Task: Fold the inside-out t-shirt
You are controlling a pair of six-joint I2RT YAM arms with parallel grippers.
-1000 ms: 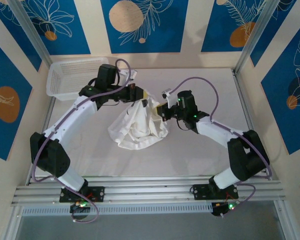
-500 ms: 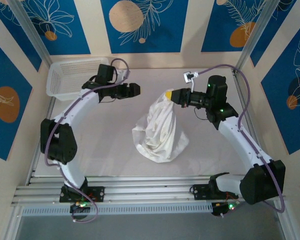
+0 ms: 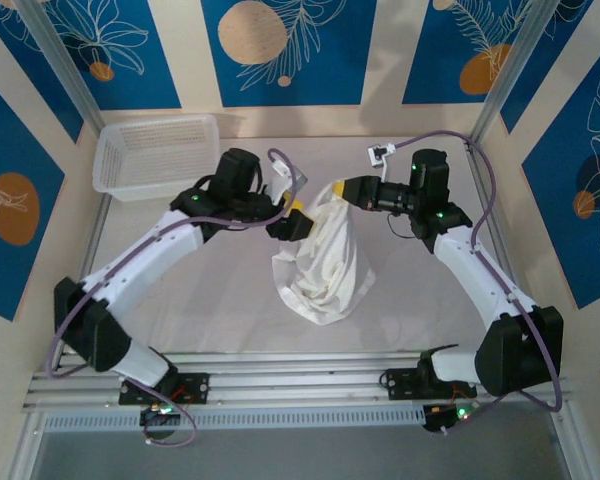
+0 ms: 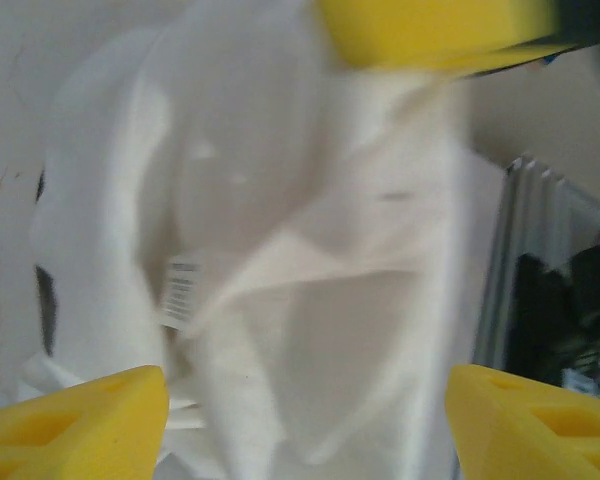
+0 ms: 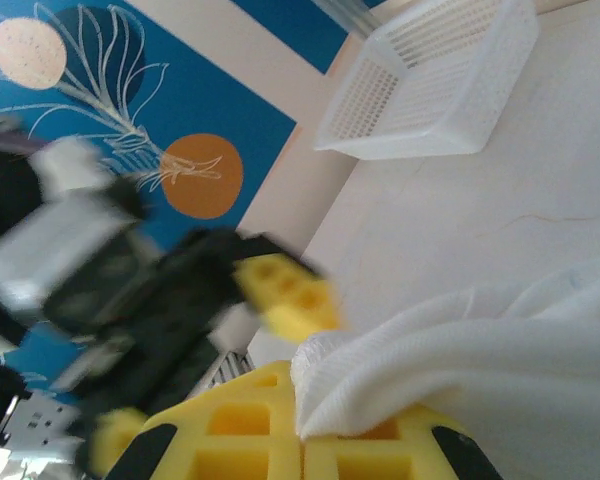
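I hold the t-shirt up by a pinch of cloth in the clenched right gripper. Its lower end rests bunched on the table, mid-table. The left gripper stands spread beside the hanging cloth, grasping nothing. Recommended: close on one edge near the tag, not a bundle.

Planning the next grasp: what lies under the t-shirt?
The t-shirt hangs from the shut right gripper, and its lower folds rest bunched on the white table. Whatever lies beneath that bunch is covered by the cloth and cannot be seen.
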